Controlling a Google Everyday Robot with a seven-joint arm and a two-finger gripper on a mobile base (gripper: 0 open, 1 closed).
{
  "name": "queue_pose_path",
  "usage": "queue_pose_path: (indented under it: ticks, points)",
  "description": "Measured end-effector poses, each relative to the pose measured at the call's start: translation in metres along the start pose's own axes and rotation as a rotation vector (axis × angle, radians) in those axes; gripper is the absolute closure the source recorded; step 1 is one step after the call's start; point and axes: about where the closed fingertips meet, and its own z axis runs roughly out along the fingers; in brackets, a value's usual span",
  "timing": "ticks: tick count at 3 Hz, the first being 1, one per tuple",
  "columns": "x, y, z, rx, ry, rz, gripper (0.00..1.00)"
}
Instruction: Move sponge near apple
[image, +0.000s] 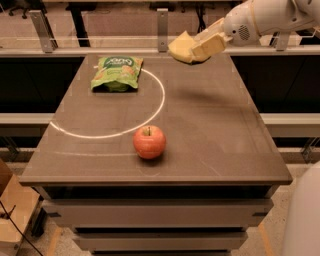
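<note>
Only container is the green snack bag (117, 73), lying flat at the far-left of the counter (215, 140); can't see what's inside. White arm (265, 17) comes in from the upper right, held above the counter's far edge right of centre. Gripper (199, 49) is at its tip in the air, fingers clamped on the sponge (180, 48), which sticks out to the left, off the surface and tilted. Apple (149, 142) sits upright near the front, a bit left of centre, well apart from sponge and bag. Nothing stands between sponge and apple. Counter is dark brown with a white arc (161, 97) painted on it, curving from beside the bag round to just behind the apple. Behind: a rail (100, 50) with metal posts (161, 22). Cardboard box (12, 210) on the floor lower left, white robot body (302, 215) at the lower-right edge.
</note>
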Motion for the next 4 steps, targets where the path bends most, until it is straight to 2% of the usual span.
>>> queue_pose_path:
  ticks: [1, 3, 4]
  points:
    - [0.004, 0.031, 0.002, -0.065, 0.024, -0.051, 1.00]
    - [0.036, 0.104, 0.014, -0.196, 0.045, -0.080, 1.00]
    - [0.061, 0.127, 0.023, -0.226, 0.082, -0.060, 0.82]
